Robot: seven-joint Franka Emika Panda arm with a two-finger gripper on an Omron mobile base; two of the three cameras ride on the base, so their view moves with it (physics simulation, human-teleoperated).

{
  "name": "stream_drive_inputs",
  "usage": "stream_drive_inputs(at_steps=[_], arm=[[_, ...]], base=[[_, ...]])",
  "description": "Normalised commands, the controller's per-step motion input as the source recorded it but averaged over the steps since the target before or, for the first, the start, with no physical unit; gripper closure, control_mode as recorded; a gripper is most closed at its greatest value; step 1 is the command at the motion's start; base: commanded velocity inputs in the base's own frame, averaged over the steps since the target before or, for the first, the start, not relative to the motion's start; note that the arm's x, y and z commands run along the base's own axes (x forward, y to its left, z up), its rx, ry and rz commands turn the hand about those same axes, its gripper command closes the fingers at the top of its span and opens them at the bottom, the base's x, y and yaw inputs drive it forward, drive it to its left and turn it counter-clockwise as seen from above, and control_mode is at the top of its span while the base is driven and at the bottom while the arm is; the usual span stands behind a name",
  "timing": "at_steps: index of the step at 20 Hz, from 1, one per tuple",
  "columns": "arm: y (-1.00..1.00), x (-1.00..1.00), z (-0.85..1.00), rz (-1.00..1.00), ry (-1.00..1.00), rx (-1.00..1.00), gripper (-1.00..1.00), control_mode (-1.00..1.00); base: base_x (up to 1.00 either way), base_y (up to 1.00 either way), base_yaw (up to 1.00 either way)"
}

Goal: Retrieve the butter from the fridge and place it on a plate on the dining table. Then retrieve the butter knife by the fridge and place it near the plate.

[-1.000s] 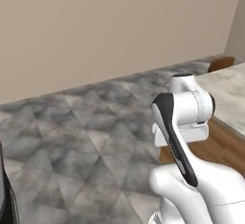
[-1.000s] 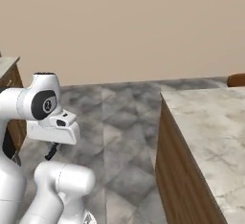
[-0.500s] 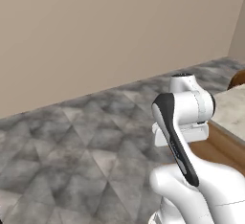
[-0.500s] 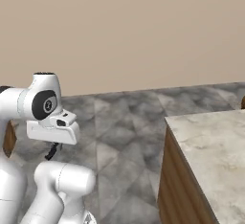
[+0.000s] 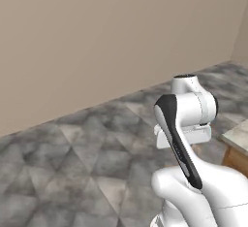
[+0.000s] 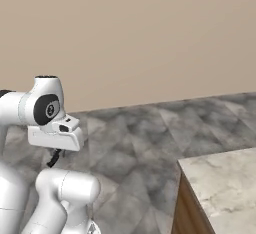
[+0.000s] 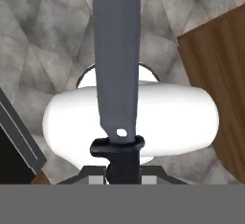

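Observation:
In the hand view the butter knife (image 7: 117,65) runs up the middle, its grey blade pointing away and its black handle (image 7: 119,158) at the bottom. My gripper (image 7: 122,173) is shut on that handle. From the right base view the hand (image 6: 56,137) hangs folded close to the arm, with a dark tip (image 6: 54,158) beneath it. A corner of the dining table (image 6: 225,183) with its marbled top lies at the lower right, and its edge (image 5: 237,136) also enters the left base view. The butter, the plate and the fridge are out of view.
A bare beige wall (image 6: 150,33) stands ahead, with grey stone-tiled floor (image 5: 72,148) in front of it. The table's wooden side (image 7: 215,74) is at the right of the hand view. A dark slanted panel (image 7: 14,141) cuts the lower left there.
Both base views have shifted as the base moves: the table corner has slid right and down, and the wall looms larger. The knife stays in the grip and the arm's pose is unchanged.

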Motion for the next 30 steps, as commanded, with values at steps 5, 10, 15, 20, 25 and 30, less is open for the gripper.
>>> stream_drive_inputs(at_steps=[5,10,15,20,25,30], arm=[[0.0,0.0,0.0,0.0,0.0,0.0,1.0,1.0],[0.0,0.0,0.0,0.0,0.0,0.0,1.0,1.0],[0.0,0.0,0.0,0.0,0.0,0.0,1.0,1.0],[0.0,0.0,0.0,0.0,0.0,0.0,1.0,1.0],[0.0,0.0,0.0,0.0,0.0,0.0,1.0,1.0],[0.0,0.0,0.0,0.0,0.0,0.0,1.0,1.0]], base=[[1.0,0.4,-0.23],[1.0,0.7,-0.45],[1.0,0.78,-0.57],[1.0,0.78,-0.57],[1.0,0.71,-0.55],[1.0,0.33,-0.56]])
